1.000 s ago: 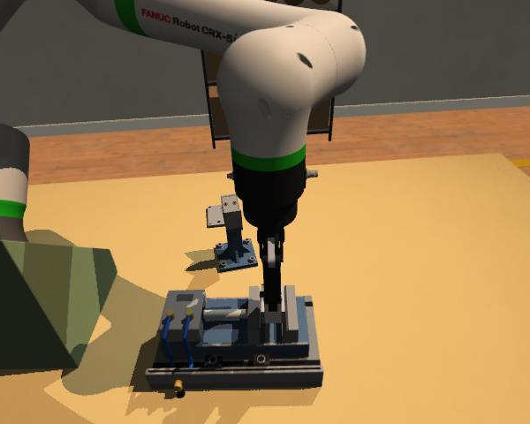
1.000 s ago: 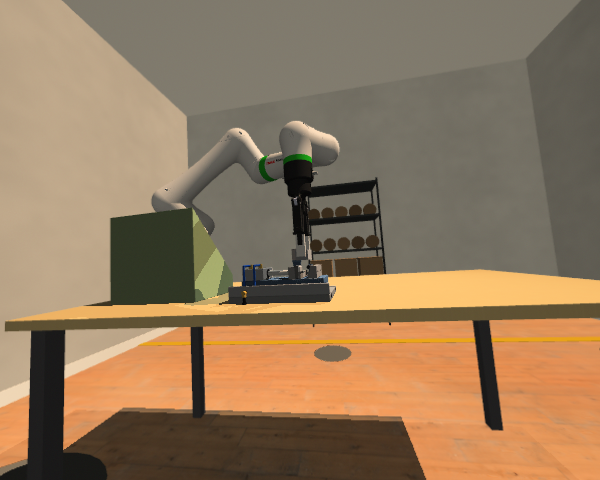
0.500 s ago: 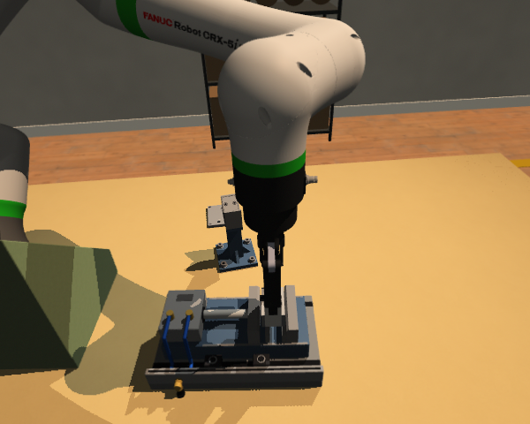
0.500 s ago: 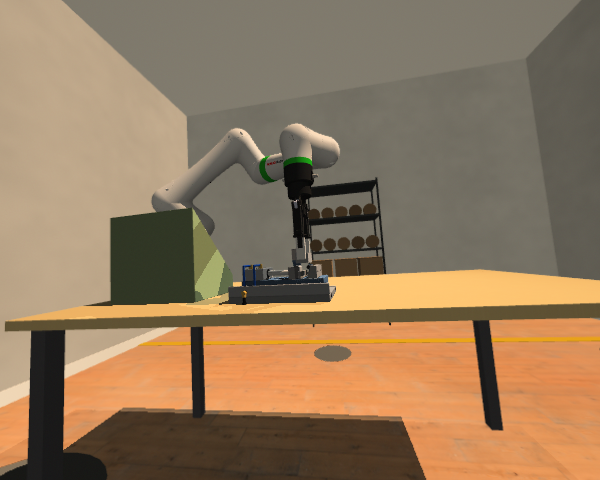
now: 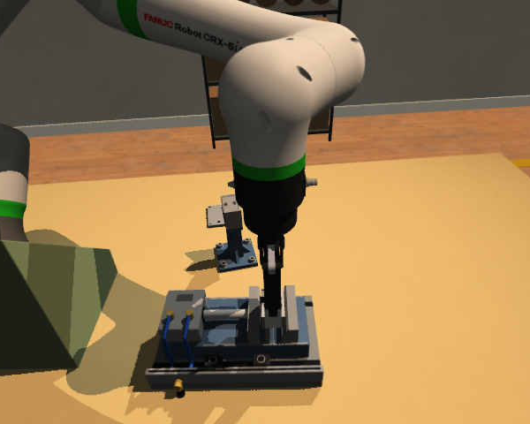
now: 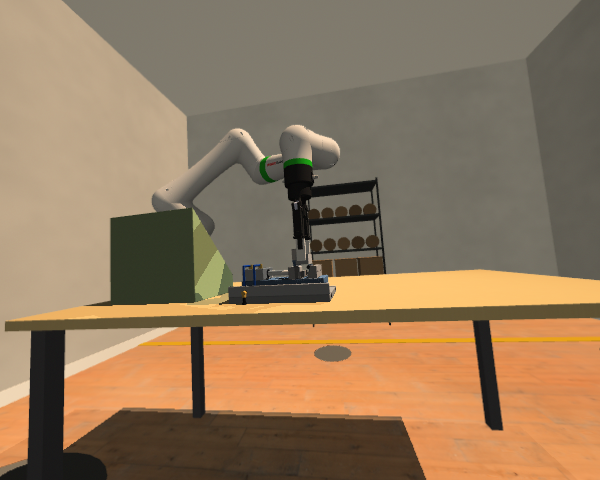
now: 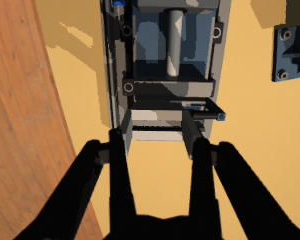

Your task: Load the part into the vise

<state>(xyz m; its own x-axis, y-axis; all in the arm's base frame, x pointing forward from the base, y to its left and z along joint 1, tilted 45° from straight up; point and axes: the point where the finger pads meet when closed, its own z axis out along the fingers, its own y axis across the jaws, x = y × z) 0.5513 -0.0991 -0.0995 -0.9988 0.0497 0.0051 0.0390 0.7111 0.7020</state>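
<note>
In wrist view only: jaws gripping part (image 7: 156, 126).
</note>
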